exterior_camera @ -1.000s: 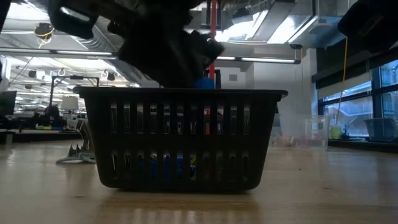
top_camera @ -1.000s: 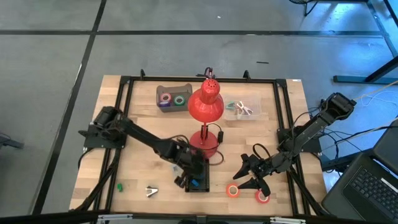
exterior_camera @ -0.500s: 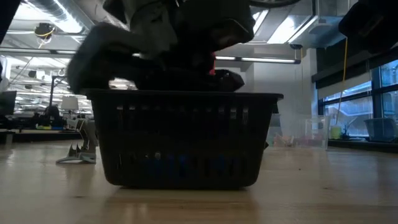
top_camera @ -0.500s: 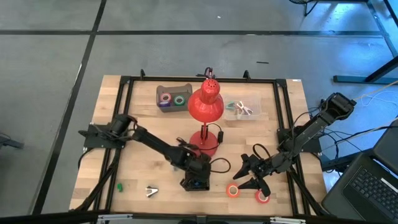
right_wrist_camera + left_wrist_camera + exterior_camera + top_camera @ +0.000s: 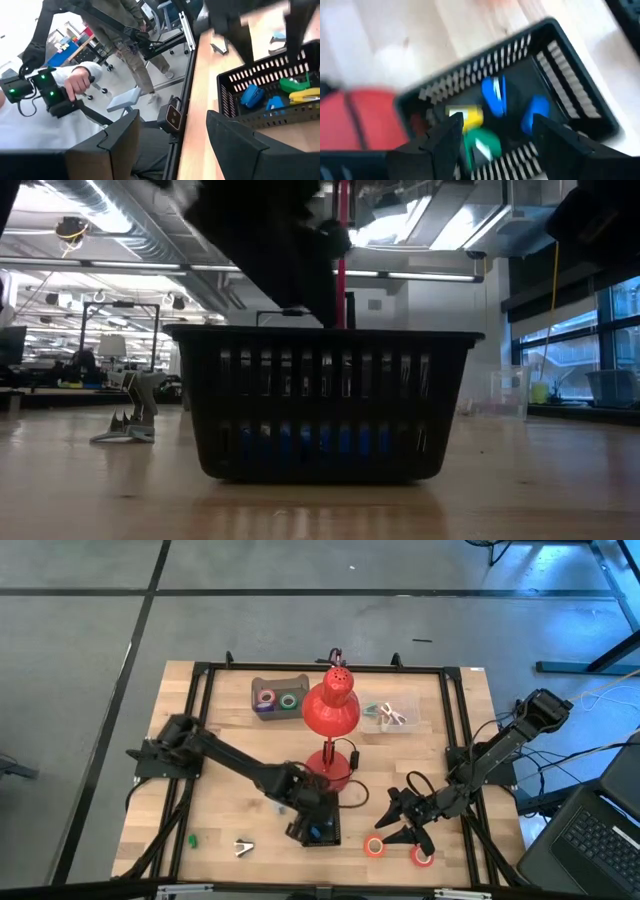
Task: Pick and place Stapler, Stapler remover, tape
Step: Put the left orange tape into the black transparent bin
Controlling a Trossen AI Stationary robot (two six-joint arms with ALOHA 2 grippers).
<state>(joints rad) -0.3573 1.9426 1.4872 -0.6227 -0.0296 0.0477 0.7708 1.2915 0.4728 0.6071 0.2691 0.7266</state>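
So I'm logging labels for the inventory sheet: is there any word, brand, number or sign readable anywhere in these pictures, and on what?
None can be read.
Black slatted plastic basket: no lettering shows.
Blue, yellow and green items inside it: blurred, no print legible.
Red desk lamp: no marking visible.
Small ring-shaped tape rolls: too small to tell.
Room behind the table: signs too blurred to read.
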